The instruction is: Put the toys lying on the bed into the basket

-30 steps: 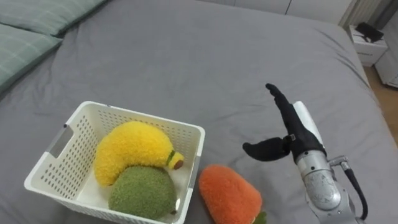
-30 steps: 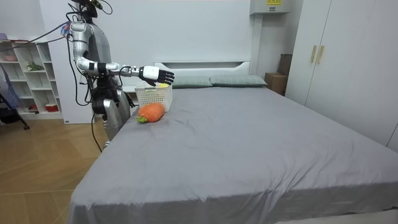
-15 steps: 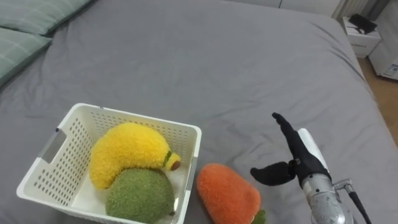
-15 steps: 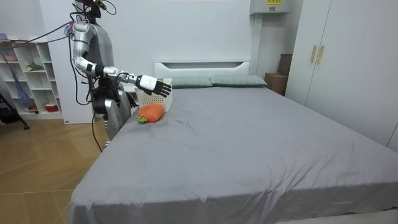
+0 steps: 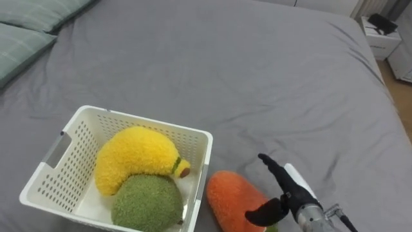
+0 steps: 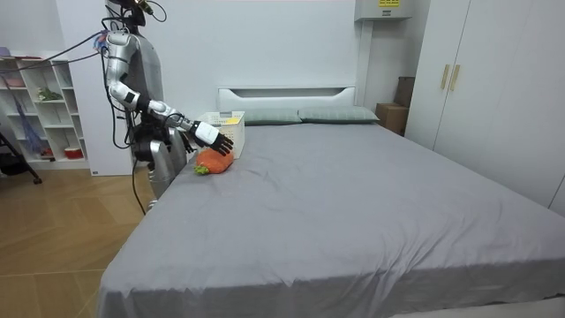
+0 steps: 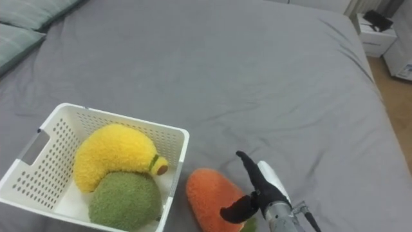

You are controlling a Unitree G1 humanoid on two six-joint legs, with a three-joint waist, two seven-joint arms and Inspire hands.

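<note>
An orange carrot plush (image 5: 230,196) lies on the grey bed just right of a white slatted basket (image 5: 194,138). Inside the basket rest a yellow banana plush (image 5: 135,154) and a green round plush (image 5: 145,201). My right hand (image 5: 291,196) is open at the carrot's right side, fingers straight and pointing away, thumb spread toward the plush. I cannot tell whether it touches the carrot. In the room view I stand at the bed's corner with that arm lowered toward the carrot (image 6: 214,161) beside the basket (image 6: 225,134).
Green pillows (image 5: 26,29) lie at the bed's upper left. A white nightstand (image 5: 380,29) with a dark item stands past the bed's far right corner. Open grey sheet (image 5: 244,71) stretches beyond the basket. The room view has shelves (image 6: 40,115) and a wardrobe (image 6: 494,97).
My right hand has come down and back from above the open sheet to the carrot's right side. The toys and basket have stayed put.
</note>
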